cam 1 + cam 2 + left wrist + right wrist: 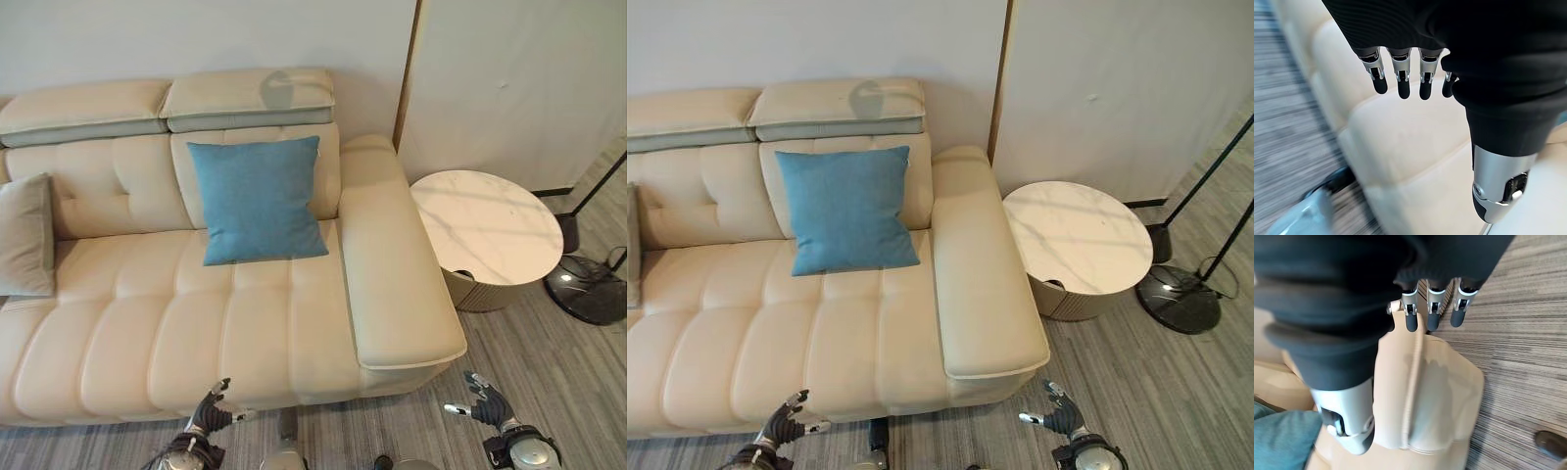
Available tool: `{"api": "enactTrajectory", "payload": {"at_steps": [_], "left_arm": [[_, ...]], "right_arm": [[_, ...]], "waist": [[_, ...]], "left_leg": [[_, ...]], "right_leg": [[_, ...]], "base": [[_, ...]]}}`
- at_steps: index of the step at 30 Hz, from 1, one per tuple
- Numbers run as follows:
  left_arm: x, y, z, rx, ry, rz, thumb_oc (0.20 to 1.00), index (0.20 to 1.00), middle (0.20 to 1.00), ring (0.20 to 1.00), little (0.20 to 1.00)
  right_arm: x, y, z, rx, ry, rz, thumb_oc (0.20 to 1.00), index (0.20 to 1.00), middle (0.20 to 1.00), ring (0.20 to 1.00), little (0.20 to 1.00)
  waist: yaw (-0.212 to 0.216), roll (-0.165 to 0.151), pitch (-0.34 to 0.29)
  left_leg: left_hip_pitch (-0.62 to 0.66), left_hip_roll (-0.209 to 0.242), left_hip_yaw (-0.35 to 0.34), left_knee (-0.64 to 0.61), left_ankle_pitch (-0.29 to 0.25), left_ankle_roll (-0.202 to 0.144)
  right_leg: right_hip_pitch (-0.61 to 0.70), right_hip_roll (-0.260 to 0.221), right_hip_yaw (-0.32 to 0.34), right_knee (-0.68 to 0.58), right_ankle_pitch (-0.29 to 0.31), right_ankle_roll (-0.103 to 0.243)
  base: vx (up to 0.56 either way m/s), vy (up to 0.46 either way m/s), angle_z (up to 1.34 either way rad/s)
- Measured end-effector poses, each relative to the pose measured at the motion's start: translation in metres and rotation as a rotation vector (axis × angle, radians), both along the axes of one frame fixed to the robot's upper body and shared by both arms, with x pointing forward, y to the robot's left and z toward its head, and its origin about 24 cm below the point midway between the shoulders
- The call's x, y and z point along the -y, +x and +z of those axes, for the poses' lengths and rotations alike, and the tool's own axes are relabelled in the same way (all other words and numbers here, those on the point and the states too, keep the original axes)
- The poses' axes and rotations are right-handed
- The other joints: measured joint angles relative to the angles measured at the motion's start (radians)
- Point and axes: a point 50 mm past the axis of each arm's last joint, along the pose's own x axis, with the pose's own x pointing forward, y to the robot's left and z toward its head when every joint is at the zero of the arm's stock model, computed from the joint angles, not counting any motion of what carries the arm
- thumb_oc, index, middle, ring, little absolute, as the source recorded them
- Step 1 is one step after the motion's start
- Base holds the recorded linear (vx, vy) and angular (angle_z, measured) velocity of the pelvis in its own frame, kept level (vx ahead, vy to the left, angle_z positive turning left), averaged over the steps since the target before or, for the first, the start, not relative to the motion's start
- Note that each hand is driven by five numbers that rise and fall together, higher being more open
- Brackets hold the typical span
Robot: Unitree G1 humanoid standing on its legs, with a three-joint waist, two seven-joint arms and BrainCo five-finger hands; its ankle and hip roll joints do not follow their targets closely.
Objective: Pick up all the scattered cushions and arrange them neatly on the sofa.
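Note:
A blue cushion (257, 199) leans upright against the backrest of the cream leather sofa (196, 333), near its right armrest (392, 264). A grey-beige cushion (26, 235) stands against the backrest at the sofa's left end. My left hand (209, 415) hangs low in front of the sofa's front edge, fingers relaxed and holding nothing. Over the floor by the armrest's front corner is my right hand (480, 403), its fingers also straight and empty. The blue cushion's corner (1281, 438) shows in the right wrist view.
A round marble-topped side table (485, 227) stands right of the armrest. A floor lamp's black base (586, 289) and pole sit further right. A wall runs behind the sofa. Striped grey carpet (549, 372) covers the floor in front.

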Motion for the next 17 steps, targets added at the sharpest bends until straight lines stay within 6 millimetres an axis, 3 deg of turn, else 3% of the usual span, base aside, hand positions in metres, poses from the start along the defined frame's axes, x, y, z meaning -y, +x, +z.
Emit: {"api": "enactTrajectory", "payload": {"at_steps": [2, 4, 6, 9, 10, 12, 14, 17], "left_arm": [[-0.001, -0.001, -0.001, -0.007, 0.003, 0.007, 1.000, 1.000, 1.000, 1.000, 1.000], [-0.005, 0.001, 0.001, 0.000, 0.011, 0.013, 1.000, 1.000, 1.000, 1.000, 1.000], [-0.007, 0.005, 0.003, 0.012, 0.014, 0.020, 1.000, 1.000, 1.000, 1.000, 1.000], [-0.006, 0.015, 0.007, 0.037, 0.013, 0.014, 1.000, 1.000, 1.000, 1.000, 1.000], [-0.005, 0.016, 0.007, 0.040, 0.011, 0.011, 1.000, 1.000, 1.000, 1.000, 1.000], [-0.008, 0.018, 0.008, 0.045, 0.017, 0.012, 1.000, 1.000, 1.000, 1.000, 1.000], [-0.009, 0.009, 0.005, 0.019, 0.020, 0.020, 1.000, 1.000, 1.000, 1.000, 1.000], [-0.012, -0.001, 0.002, -0.006, 0.019, 0.039, 1.000, 1.000, 1.000, 1.000, 1.000]], "right_arm": [[0.003, -0.004, 0.000, -0.008, -0.020, 0.001, 1.000, 1.000, 1.000, 1.000, 1.000], [0.003, -0.005, 0.000, -0.006, -0.023, 0.002, 1.000, 1.000, 1.000, 1.000, 1.000], [0.002, -0.004, 0.000, -0.008, -0.022, 0.009, 1.000, 1.000, 1.000, 1.000, 1.000], [0.000, 0.000, 0.000, -0.002, -0.016, 0.007, 1.000, 1.000, 1.000, 1.000, 1.000], [0.001, 0.000, -0.001, -0.006, -0.017, 0.005, 1.000, 1.000, 1.000, 1.000, 1.000], [-0.004, -0.001, -0.004, -0.016, 0.000, 0.005, 1.000, 1.000, 1.000, 1.000, 1.000], [-0.005, -0.005, -0.006, -0.028, -0.001, 0.012, 1.000, 1.000, 1.000, 1.000, 1.000], [-0.006, -0.008, -0.008, -0.042, -0.003, 0.012, 1.000, 1.000, 1.000, 1.000, 1.000]], "waist": [[-0.011, -0.046, 0.002], [-0.021, -0.085, 0.007], [-0.036, -0.093, 0.014], [-0.037, -0.105, 0.019], [-0.038, -0.097, 0.019], [-0.040, -0.101, 0.018], [-0.039, -0.107, -0.009], [-0.038, -0.087, -0.018]], "left_leg": [[-0.004, -0.094, -0.028, 0.114, -0.009, 0.007], [0.037, -0.149, -0.034, 0.188, -0.026, 0.017], [0.077, -0.157, -0.073, 0.190, -0.018, 0.028], [0.105, -0.150, -0.071, 0.115, -0.019, 0.036], [0.121, -0.144, -0.071, 0.087, -0.030, 0.055], [0.129, -0.151, -0.070, 0.057, -0.041, 0.065], [0.146, -0.156, -0.054, 0.023, -0.040, 0.064], [0.153, -0.160, -0.048, 0.005, -0.022, 0.070]], "right_leg": [[-0.010, -0.059, -0.019, -0.020, 0.029, -0.014], [0.000, -0.086, -0.017, -0.035, 0.046, -0.004], [-0.008, -0.085, -0.019, -0.018, 0.046, 0.001], [-0.022, -0.072, -0.019, -0.016, 0.040, 0.029], [-0.020, -0.063, -0.022, -0.014, 0.036, 0.038], [-0.019, -0.069, -0.007, -0.010, 0.027, 0.038], [-0.011, -0.070, 0.011, -0.039, 0.032, 0.046], [0.001, -0.075, 0.012, -0.074, 0.066, 0.061]], "base": [[-0.31, 0.002, 0.16], [-0.14, 0.010, 0.21], [-0.06, 0.037, 0.11], [0.02, 0.084, 0.06], [0.04, 0.095, 0.09], [0.04, 0.105, 0.04], [0.02, 0.062, -0.05], [0.01, 0.062, -0.03]]}}
